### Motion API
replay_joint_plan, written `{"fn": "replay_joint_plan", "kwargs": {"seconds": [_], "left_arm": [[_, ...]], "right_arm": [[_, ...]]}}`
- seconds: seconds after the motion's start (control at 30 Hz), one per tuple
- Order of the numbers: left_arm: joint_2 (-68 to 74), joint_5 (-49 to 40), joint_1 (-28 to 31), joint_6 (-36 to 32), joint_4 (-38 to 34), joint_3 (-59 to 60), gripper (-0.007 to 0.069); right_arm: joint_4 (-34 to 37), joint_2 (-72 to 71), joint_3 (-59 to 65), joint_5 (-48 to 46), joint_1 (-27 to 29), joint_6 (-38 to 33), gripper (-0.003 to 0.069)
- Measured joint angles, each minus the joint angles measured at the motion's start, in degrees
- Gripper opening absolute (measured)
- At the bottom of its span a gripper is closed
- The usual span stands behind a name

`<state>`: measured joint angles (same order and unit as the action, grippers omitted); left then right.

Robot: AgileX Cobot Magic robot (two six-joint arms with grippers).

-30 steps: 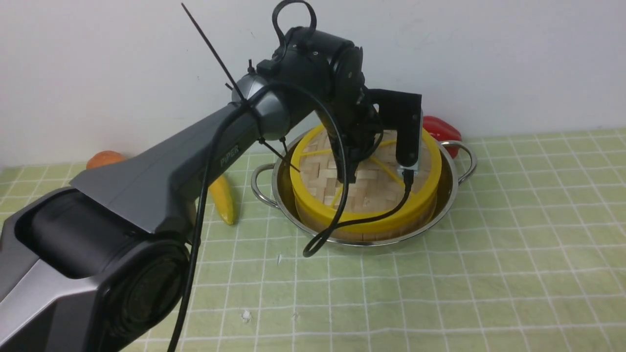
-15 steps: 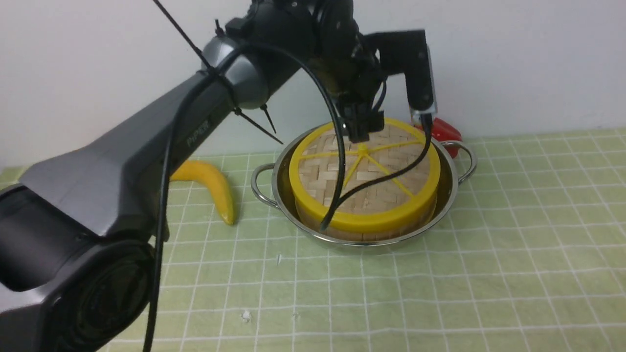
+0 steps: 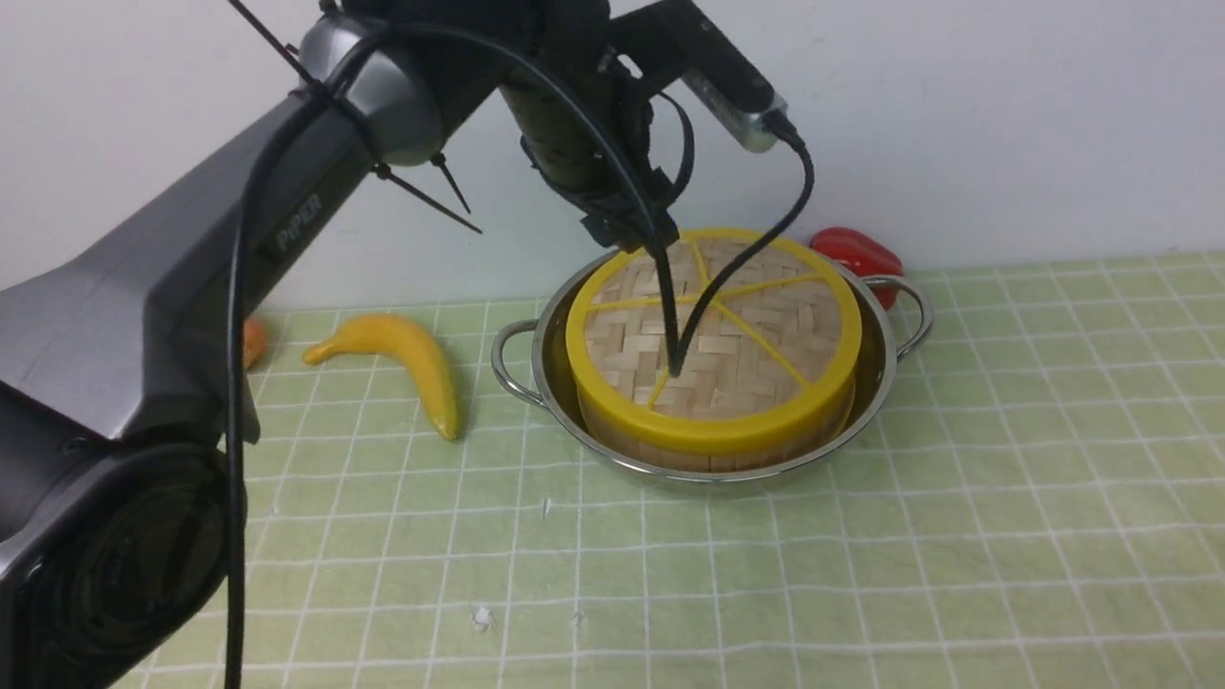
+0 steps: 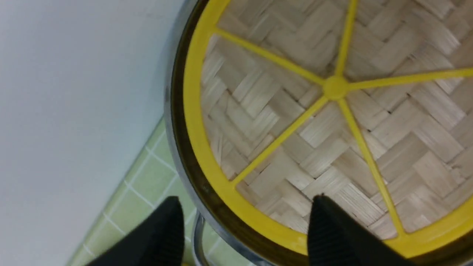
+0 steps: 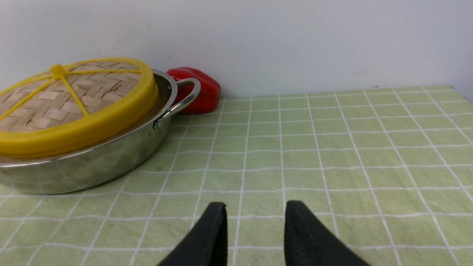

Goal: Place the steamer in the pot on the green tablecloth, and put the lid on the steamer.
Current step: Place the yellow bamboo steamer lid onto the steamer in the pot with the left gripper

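Both steps look done: the steamer [image 3: 689, 461] sits inside the pot [image 3: 871, 383] on the green tablecloth [image 3: 957, 498], with a strip of its wooden wall showing just under the lid [image 3: 727, 335]. The lid lies flat and centred on top of the steamer. The left fingers [image 4: 332, 229] hang spread apart above the lid's rim on the wall side, raised clear of it and holding nothing, while the right fingers [image 5: 210, 232] hover partly open and empty over bare cloth, off to the side of the pot. By my judgement, all that is left is for the left arm to draw away.
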<state>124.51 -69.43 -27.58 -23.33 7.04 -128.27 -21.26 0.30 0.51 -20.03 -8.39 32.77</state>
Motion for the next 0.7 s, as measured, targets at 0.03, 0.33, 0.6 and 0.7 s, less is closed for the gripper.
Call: {"fn": "replay_joint_plan", "kwargs": {"seconds": [0.03, 0.33, 0.6, 0.7], "left_arm": [[0.0, 0.0, 0.06, 0.33, -0.13, 0.0, 0.0382], [-2.12, -0.62, 0.95, 6.71, -2.77, 0.1, 0.0185], [-15.95, -0.78, 0.95, 8.83, -5.43, -0.01, -0.0023], [-19.07, -0.78, 0.95, 8.9, -5.56, -0.01, -0.0023]], "right_arm": [[0.0, 0.0, 0.0, 0.0, 0.0, 0.0, 0.024], [0.0, 0.0, 0.0, 0.0, 0.0, 0.0, 0.024], [0.0, 0.0, 0.0, 0.0, 0.0, 0.0, 0.024], [0.0, 0.0, 0.0, 0.0, 0.0, 0.0, 0.024]]}}
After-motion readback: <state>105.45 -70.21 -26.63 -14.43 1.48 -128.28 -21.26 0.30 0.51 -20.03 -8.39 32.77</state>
